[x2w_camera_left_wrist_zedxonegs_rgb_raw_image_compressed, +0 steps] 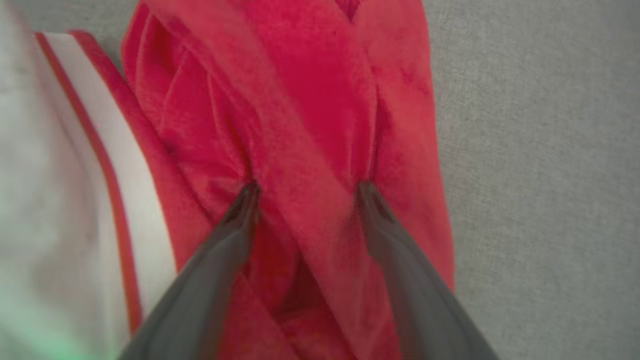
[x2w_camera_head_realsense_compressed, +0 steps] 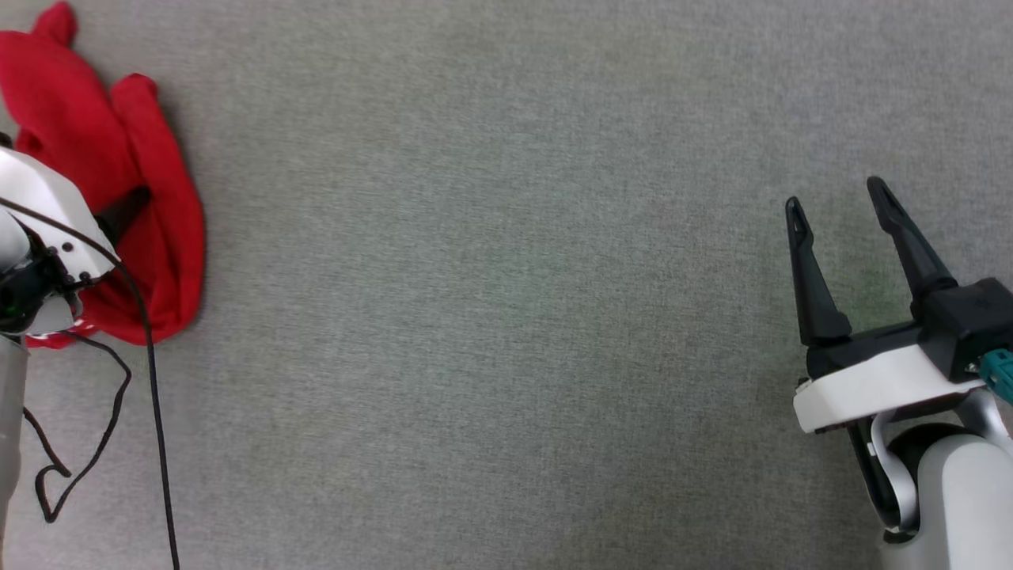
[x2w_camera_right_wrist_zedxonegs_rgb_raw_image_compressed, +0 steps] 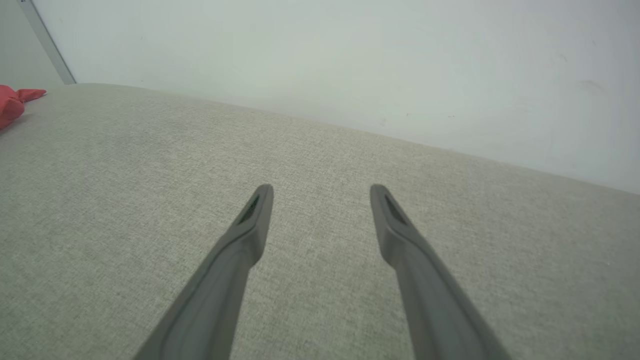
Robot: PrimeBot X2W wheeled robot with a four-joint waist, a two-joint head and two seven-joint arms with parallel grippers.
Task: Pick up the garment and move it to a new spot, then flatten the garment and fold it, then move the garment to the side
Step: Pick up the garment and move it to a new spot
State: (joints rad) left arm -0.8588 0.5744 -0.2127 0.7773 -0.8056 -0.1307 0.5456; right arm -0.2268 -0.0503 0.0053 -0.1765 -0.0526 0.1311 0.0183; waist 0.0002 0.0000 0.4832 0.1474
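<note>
Garment [x2w_camera_head_realsense_compressed: 166, 237]: one bright red jersey T-shirt, lying bunched on a grey woven cloth surface [x2w_camera_head_realsense_compressed: 506, 317]. Findings run from the left gripper outward.

Left gripper [x2w_camera_left_wrist_zedxonegs_rgb_raw_image_compressed: 305, 187]: two long dark fingers spread wide, tips pressed into the garment on either side of a raised diagonal ridge of red cloth. Nothing is clamped, and the ridge sits free between the jaws. Just beside the ridge lies a white sleeve [x2w_camera_left_wrist_zedxonegs_rgb_raw_image_compressed: 30, 200] edged with red-and-white striped trim [x2w_camera_left_wrist_zedxonegs_rgb_raw_image_compressed: 115, 160]. Loose black cables [x2w_camera_head_realsense_compressed: 150, 380], at least two strands, hang from the left arm just beside the garment.

Right gripper [x2w_camera_head_realsense_compressed: 835, 198]: well apart from the garment across bare surface, its two fingers spread wide and empty. A plain white wall [x2w_camera_right_wrist_zedxonegs_rgb_raw_image_compressed: 350, 60] rises beyond the surface, far from the garment.

Handling, as judged:
- The garment looks light and limp, with no stiffness, so it should sag and trail once lifted.
- The layers may part, so a shallow pinch could take the top layer alone.
- It is not fragile, and the knit should give fair friction.
- The best hold is the ridge between the left fingers, taken deep.
- The hem and shoulder corners wanted for flattening cannot be made out in the bunch.

Count: one garment, one sleeve seen, two grippers, four fingers.
</note>
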